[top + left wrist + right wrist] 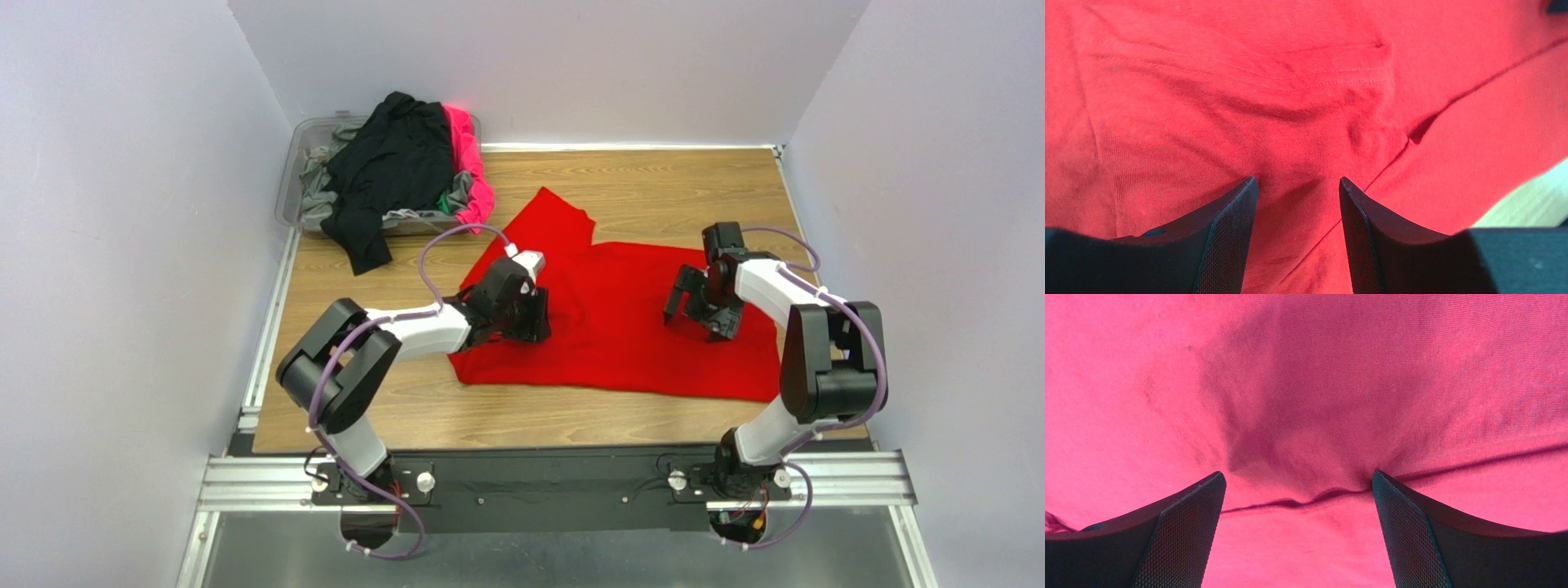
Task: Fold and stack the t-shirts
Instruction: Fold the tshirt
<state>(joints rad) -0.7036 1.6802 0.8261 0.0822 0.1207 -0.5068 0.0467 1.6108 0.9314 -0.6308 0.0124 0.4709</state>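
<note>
- Top view: one red t-shirt (613,325) lies folded in half over the middle of the table (687,184), one sleeve pointing toward the far edge.
- One clear bin (298,159) sits at the far left corner. It holds a black t-shirt (386,172), a hot pink one (466,153), grey cloth (321,196) and a scrap of green (444,200): four colours, so probably four garments.
- Both of the two arms are down on the red shirt, the left pincer (528,321) toward its left side and the right pincer (682,306) toward its right.
- Left wrist view: the left pincer's fingers (1229,245) stand moderately apart over wrinkled red cloth, gripping nothing. A layer edge runs just beside them.
- Right wrist view: the right pincer (1298,478) gapes wide, straddling a cloth edge (1290,502) and holding nothing.
- Judgement: the red shirt is already folded in half lengthwise, and the open pincers press on it to slide it. Next, both pincers must stay pressed on the shirt and drag it flat toward the near edge of the table.
</note>
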